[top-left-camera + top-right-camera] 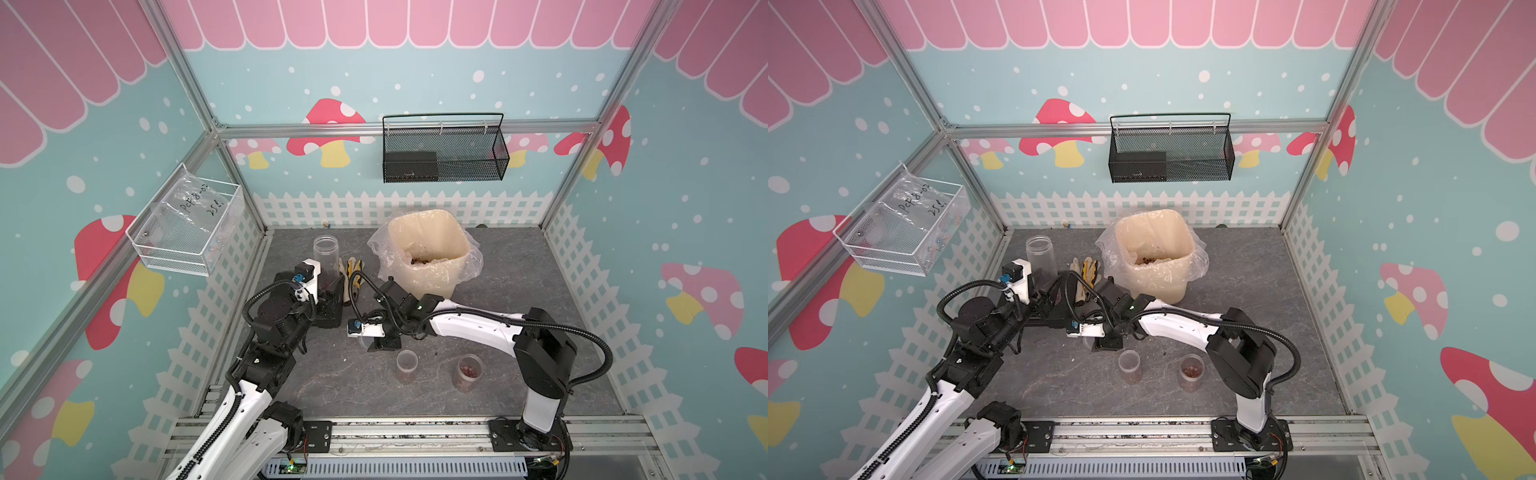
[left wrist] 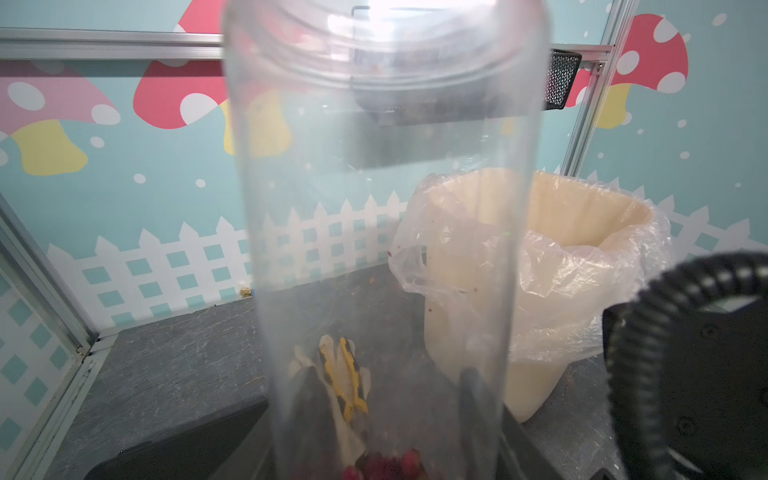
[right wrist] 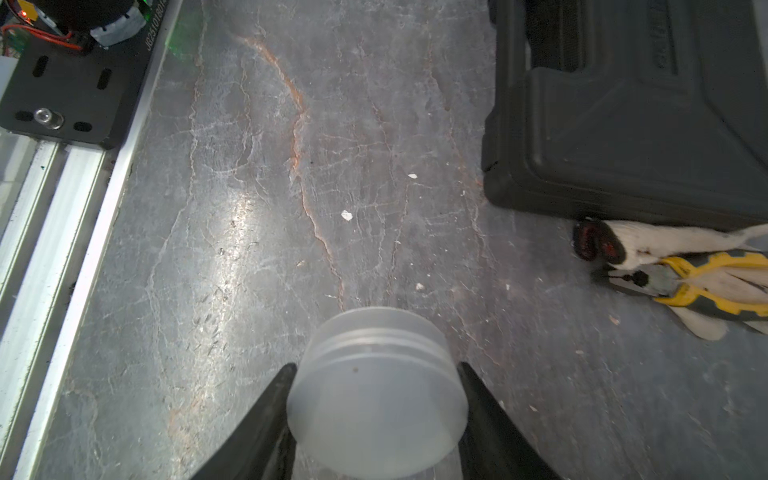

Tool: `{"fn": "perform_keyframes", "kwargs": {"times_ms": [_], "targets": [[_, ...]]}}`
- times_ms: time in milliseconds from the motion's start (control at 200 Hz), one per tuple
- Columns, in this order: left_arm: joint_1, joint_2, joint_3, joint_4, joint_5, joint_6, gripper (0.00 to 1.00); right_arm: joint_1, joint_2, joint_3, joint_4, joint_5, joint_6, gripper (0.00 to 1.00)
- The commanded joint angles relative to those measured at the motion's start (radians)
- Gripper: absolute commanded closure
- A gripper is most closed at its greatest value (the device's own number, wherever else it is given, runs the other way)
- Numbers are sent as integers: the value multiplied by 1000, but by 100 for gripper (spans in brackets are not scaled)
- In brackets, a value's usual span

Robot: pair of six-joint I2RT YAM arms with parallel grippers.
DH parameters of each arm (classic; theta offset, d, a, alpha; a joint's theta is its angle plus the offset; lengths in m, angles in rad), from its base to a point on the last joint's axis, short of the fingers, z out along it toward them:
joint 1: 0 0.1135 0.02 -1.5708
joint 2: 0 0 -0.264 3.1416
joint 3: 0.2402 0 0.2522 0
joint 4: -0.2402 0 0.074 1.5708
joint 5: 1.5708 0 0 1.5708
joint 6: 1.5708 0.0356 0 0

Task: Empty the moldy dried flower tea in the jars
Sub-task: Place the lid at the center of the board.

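**Tall jar clamped upright, its lid in the other claw**

The dried flower tea (image 2: 399, 463) lies as a small reddish heap at the bottom of the tall jar (image 1: 325, 255). That jar stands upright and open-mouthed at the left rear of the table (image 1: 519, 270), to the left of the bin. The left claw (image 1: 328, 296) is clamped on the jar low down, above a black case (image 3: 623, 124). I cannot tell whether the jar's base rests on anything.

The right claw (image 3: 376, 365) hangs low over bare tabletop near the middle. Its 2 fingers (image 3: 272, 415) press against the sides of a round translucent lid (image 3: 376, 415).

Nearer the front, 2 shorter jars stand upright and lidless, near each other but apart. The narrow jar (image 1: 406, 365) has a little tea at its bottom, and the wide jar (image 1: 469, 371) shows reddish buds.

The cream bin (image 1: 415, 232), lined with a clear bag (image 1: 380, 249), stands at the rear centre with some brown bits inside. Between the tall jar and the bin, yellow-handled pliers (image 3: 673, 286) lie on a white glove (image 3: 665, 241).

A black mesh basket (image 1: 444, 149) hangs on the rear wall. A wire basket (image 1: 187, 232) holding a plastic bag hangs on the left wall.
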Motion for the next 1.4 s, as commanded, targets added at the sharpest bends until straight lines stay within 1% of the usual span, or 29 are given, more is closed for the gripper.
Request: {"fn": "perform_keyframes", "kwargs": {"times_ms": [0, 40, 55, 95, 275, 525, 615, 795, 910, 1161, 1236, 1391], "targets": [[7, -13, 29, -1, 13, -6, 83, 28, 36, 40, -49, -24, -35, 75], [7, -13, 30, -2, 11, -6, 83, 40, 36, 44, -52, -28, -39, 74], [7, -13, 31, -1, 11, -6, 83, 44, 66, 44, -53, -29, -39, 74], [7, -13, 30, -1, 11, -5, 83, 57, 81, 46, -56, -34, -42, 74], [10, -14, 36, -6, 7, 0, 83, 110, 120, 45, -59, -44, -47, 73], [15, -8, 40, -8, 11, 3, 83, 163, 181, 57, -81, 4, -42, 71], [16, -5, 39, -8, 11, 3, 83, 174, 197, 64, -92, 15, -39, 69], [16, -2, 39, -6, 12, 3, 83, 190, 217, 72, -103, 36, -42, 58], [17, -2, 39, -5, 14, 2, 83, 196, 226, 93, -114, 39, -42, 44], [17, -6, 36, -6, 13, 2, 83, 202, 224, 122, -128, 50, -57, 25], [17, -8, 34, -7, 13, 0, 83, 202, 222, 128, -134, 53, -59, 22], [17, -11, 36, -9, 13, 2, 83, 202, 173, 124, -129, 55, -72, 22]]}}
